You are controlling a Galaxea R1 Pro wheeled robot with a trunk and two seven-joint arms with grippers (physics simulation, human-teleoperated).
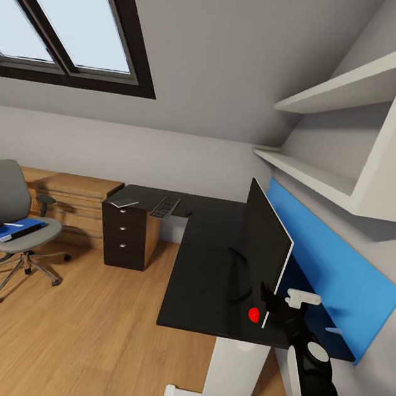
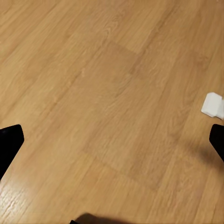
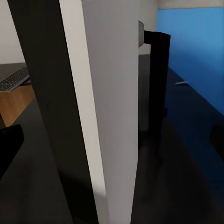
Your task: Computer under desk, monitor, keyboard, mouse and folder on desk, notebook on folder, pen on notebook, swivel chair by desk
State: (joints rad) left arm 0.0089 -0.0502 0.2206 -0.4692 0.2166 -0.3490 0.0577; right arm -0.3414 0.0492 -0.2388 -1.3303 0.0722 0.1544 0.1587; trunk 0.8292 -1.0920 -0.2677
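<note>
The monitor (image 1: 265, 246) stands edge-on on the black desk (image 1: 202, 275), its white back (image 3: 109, 102) facing the wall. My right gripper (image 1: 274, 306) is open at its lower near corner by the red dot, one finger (image 3: 9, 147) on each side of the panel's edge. At the desk's far end lie the keyboard (image 1: 165, 206), a small dark mouse (image 1: 188, 212) and a flat grey notebook (image 1: 124, 202). The swivel chair (image 1: 6, 207) stands apart at the left with the blue folder (image 1: 12, 229) on its seat. My left gripper (image 2: 112, 140) hangs open over bare floor. The computer is out of view.
A blue panel (image 1: 333, 269) runs along the wall behind the desk, with white shelves (image 1: 328, 173) above. A low oak chest (image 1: 74, 198) sits left of the drawer unit (image 1: 125, 238). The desk's white leg and foot (image 1: 227, 386) stand near me. Wood floor (image 1: 89, 334) lies open between chair and desk.
</note>
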